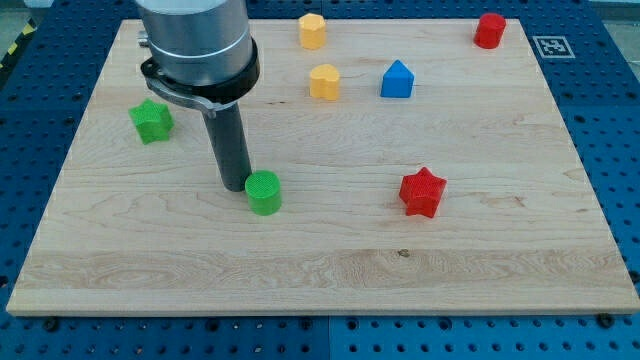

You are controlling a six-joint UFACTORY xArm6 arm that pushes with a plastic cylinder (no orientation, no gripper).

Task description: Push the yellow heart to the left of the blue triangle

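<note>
Counting blocks: two yellow [324, 82], two green [264, 192], two red [421, 192], one blue triangle [397, 80].

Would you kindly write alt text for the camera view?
My tip rests beside a green cylinder on a wooden board. Near the view's top, the yellow heart already sits left of the blue triangle.
</note>
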